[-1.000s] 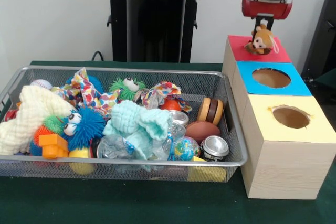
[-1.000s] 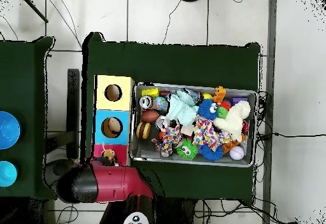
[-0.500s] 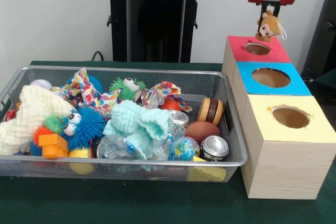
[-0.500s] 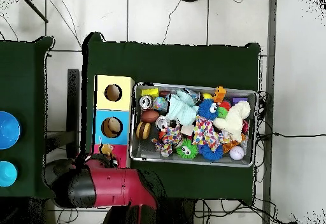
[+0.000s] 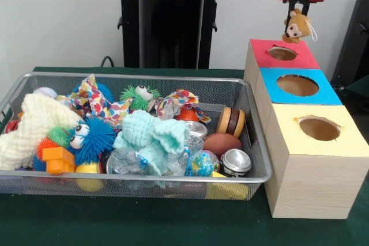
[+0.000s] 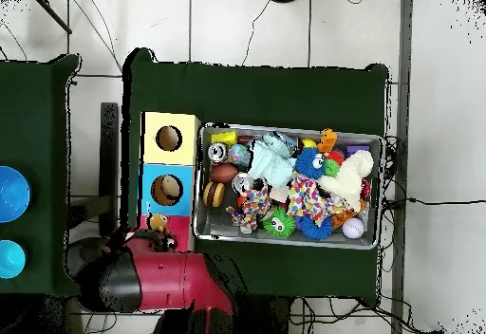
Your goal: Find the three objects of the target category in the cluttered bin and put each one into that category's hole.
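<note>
Your hand [image 5: 299,11], clamped on the monkey toy [image 5: 297,27], hangs above the red hole [image 5: 282,53] at upper right; release it there next.

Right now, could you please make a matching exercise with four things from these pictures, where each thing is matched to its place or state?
Things:
1. small brown plush monkey
2. red-topped wooden box
3. shiny metal can
4. cream knitted cloth

Places or states:
A. at the left end of the wire mesh bin
B. hanging from the gripper
C. in the bin's near right corner
D. directly under the hanging toy

Pairs: 1-B, 2-D, 3-C, 4-A
</note>
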`<action>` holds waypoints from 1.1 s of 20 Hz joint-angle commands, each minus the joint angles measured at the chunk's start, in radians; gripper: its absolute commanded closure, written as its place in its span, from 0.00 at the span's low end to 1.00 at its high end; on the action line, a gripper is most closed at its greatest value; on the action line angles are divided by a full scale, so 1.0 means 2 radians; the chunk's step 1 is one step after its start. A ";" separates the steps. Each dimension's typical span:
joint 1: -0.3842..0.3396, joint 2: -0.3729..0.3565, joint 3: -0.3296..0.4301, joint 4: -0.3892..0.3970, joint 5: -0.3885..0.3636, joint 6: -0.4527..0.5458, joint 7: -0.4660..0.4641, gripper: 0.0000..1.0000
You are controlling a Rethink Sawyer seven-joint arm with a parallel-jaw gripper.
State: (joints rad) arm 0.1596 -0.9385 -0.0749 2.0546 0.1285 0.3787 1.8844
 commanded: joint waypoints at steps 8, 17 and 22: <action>0.012 0.060 0.021 0.054 0.009 -0.116 0.116 1.00; 0.001 0.078 0.022 0.033 0.019 -0.117 0.098 1.00; -0.001 0.077 0.022 0.032 0.019 -0.110 0.095 1.00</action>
State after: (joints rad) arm 0.1927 -0.8209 -0.0743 2.1166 0.1291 0.1608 1.8844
